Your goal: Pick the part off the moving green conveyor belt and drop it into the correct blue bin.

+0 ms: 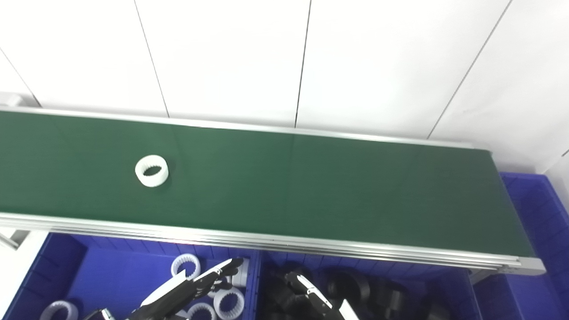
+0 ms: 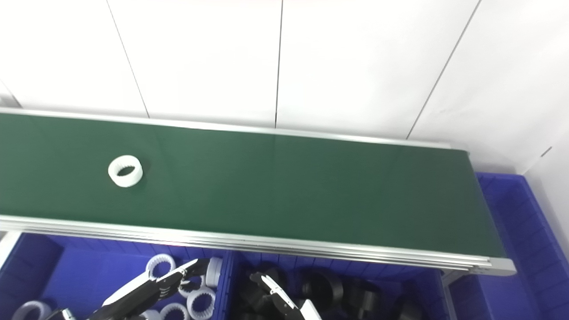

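A white toothed ring (image 1: 152, 170) lies on the green conveyor belt (image 1: 311, 186), toward its left end; it also shows in the right eye view (image 2: 126, 170). My left hand (image 1: 186, 289) hovers low over the left blue bin (image 1: 111, 275), fingers stretched out and apart, holding nothing. My right hand (image 1: 311, 295) is low over the middle blue bin (image 1: 444, 280), fingers extended, empty. Both hands are well below the belt's near rail and apart from the ring.
The left bin holds several white rings (image 1: 229, 303). The middle bin holds several black rings (image 1: 351, 284). A third blue bin (image 1: 542, 222) stands past the belt's right end. A white panelled wall rises behind the belt.
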Motion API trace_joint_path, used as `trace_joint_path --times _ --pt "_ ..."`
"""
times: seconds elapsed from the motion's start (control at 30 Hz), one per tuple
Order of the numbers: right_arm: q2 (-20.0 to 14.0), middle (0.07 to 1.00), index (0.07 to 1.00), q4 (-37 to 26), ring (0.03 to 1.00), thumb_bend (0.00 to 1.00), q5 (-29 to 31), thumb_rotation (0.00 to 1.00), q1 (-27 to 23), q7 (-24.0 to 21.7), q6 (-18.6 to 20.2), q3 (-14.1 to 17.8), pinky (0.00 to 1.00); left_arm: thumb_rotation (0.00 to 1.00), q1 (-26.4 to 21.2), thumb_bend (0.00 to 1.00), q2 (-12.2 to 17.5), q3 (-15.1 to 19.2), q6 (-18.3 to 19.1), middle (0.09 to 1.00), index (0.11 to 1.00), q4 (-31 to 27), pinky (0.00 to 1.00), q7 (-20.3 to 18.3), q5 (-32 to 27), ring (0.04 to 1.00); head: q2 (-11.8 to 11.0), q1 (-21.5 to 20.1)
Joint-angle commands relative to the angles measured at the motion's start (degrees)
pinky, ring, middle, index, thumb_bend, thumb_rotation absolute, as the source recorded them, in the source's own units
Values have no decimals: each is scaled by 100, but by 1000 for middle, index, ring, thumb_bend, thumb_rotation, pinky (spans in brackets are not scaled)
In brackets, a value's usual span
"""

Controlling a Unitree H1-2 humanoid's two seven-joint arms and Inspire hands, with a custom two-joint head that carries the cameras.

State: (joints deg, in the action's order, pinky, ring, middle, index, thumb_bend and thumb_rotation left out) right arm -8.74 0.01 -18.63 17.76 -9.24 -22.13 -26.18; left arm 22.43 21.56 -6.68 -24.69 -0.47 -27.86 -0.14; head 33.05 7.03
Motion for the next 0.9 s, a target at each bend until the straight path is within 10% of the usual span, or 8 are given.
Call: trace_joint_path --times 0.0,0.23,0.5,0.87 --pt "51 946 918 -68 914 415 83 845 -55 51 -375 -9 806 552 -49 559 98 7 -224 998 968 -118 857 54 -50 962 28 9" --pt "47 950 925 -43 916 400 72 832 -132 42 -403 -8 810 557 -173 541 131 4 -224 996 971 -385 894 213 132 964 112 2" --pt "42 955 932 59 927 404 132 844 -243 -6 -391 -14 828 649 -1128 475 392 29 -214 974 964 -1412 942 823 1823 951 63 70" --pt "69 953 935 163 932 413 200 857 -330 -6 -403 -24 847 312 -2612 580 421 104 225 943 929 -2162 951 725 3373 946 30 113"
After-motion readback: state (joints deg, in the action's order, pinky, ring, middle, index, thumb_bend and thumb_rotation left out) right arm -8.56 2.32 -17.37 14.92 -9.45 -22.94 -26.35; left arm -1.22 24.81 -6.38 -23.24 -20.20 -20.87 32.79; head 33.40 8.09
